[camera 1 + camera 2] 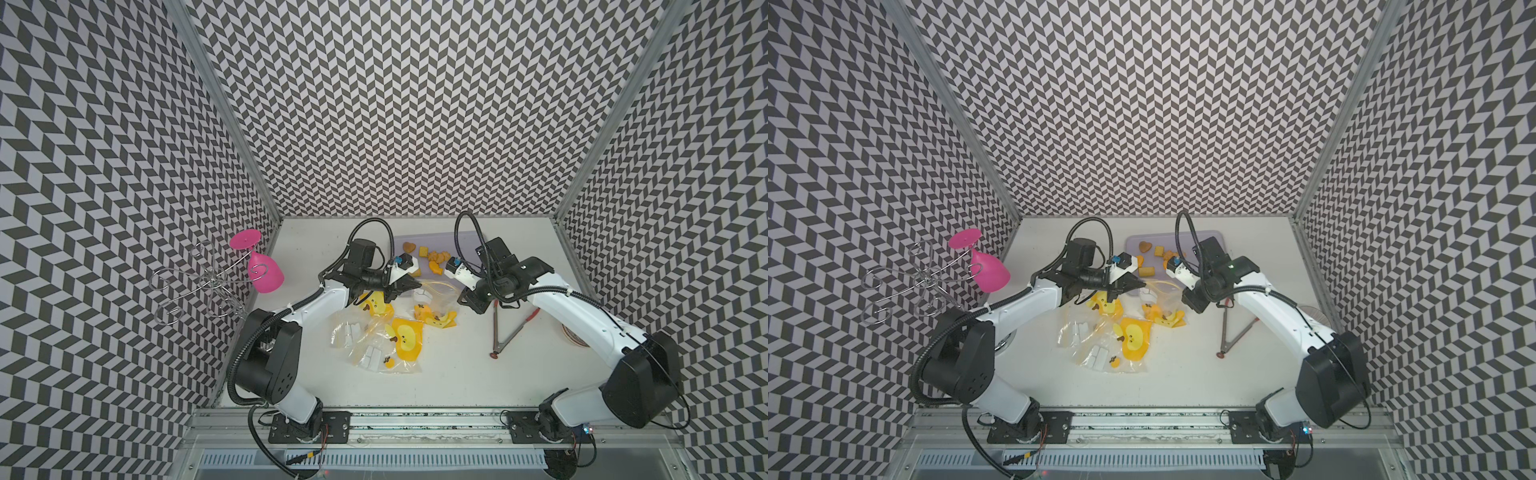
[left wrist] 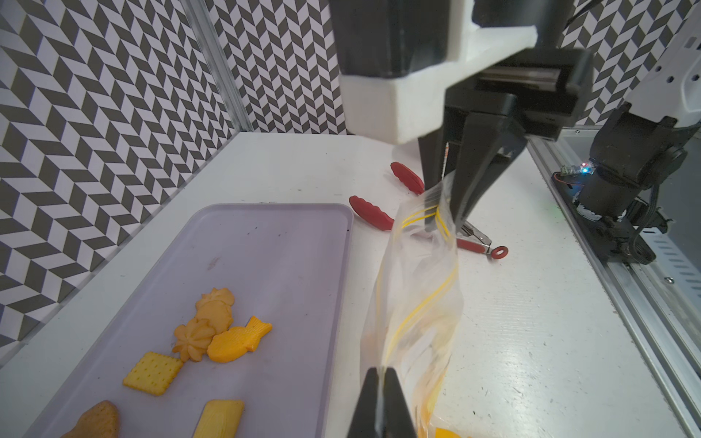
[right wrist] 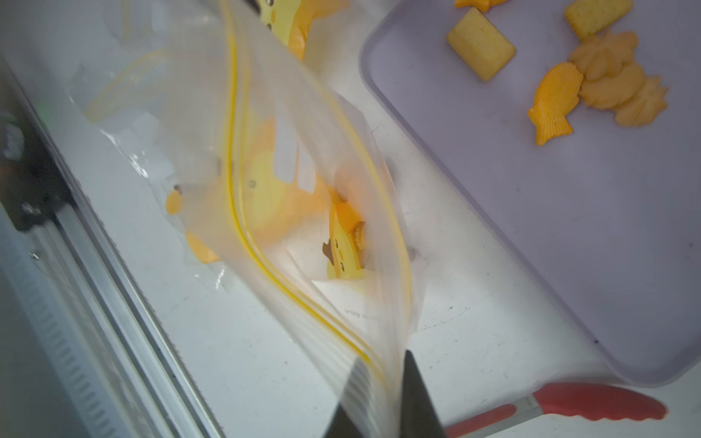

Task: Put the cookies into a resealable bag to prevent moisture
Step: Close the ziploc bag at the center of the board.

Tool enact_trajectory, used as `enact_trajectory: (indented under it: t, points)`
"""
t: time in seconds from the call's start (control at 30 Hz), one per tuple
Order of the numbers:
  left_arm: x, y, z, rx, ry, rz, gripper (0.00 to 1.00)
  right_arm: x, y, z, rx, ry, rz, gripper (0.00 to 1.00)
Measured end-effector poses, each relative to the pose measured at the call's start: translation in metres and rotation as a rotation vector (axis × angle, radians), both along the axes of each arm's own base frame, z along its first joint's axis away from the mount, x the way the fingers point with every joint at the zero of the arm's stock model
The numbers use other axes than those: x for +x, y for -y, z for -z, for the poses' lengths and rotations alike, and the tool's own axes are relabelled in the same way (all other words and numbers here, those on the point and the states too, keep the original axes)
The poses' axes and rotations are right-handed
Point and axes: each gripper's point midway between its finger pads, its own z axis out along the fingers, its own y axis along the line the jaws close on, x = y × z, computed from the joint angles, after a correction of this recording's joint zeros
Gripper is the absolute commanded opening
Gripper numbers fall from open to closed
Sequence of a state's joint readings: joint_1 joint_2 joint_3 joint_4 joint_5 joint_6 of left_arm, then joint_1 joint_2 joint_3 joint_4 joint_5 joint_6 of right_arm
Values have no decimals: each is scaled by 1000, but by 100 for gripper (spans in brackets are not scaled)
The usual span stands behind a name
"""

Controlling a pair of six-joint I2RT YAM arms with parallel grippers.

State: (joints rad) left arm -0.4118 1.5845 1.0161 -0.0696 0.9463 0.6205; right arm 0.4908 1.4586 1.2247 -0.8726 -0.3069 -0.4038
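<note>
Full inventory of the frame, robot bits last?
tray: 1, lilac, far middle of table
cookies: at least seven, orange to brown, on tray
held bag: 1, clear with yellow zip, lifted beside tray
loose bags: several, clear with yellow prints, table centre
tongs: 1, metal with red tips, right of bags
wire rack: 1, silver, left edge
wine glass: 1, pink, hung on wire rack
left claw: 1, black, shut on held bag
right claw: 1, black, shut on held bag

Orange cookies [image 1: 436, 257] on a lilac tray [image 1: 436, 240], clear bags [image 1: 405, 336] nearby, tongs [image 1: 495, 328] beside them
</note>
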Motion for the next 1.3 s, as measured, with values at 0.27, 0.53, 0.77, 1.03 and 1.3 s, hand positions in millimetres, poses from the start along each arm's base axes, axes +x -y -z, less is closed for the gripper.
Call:
enact_trajectory:
  t: [0.27, 0.53, 0.77, 1.03, 1.3]
  points:
    - [0, 0, 0, 1, 2, 0, 0, 1, -7, -4, 27, 16, -29, 18]
    - [1, -1, 1, 7, 10, -2, 0, 1, -13, -7, 40, 42, -64, 0]
    - [1, -1, 2, 9, 9, -2, 0, 1, -16, -9, 45, 58, -82, 2]
    - [0, -1, 2, 11, 13, 2, 0, 4, -19, -12, 58, 77, -87, 21]
    - [0, -1, 2, 13, 21, 7, 0, 6, -22, -15, 70, 91, -94, 18]
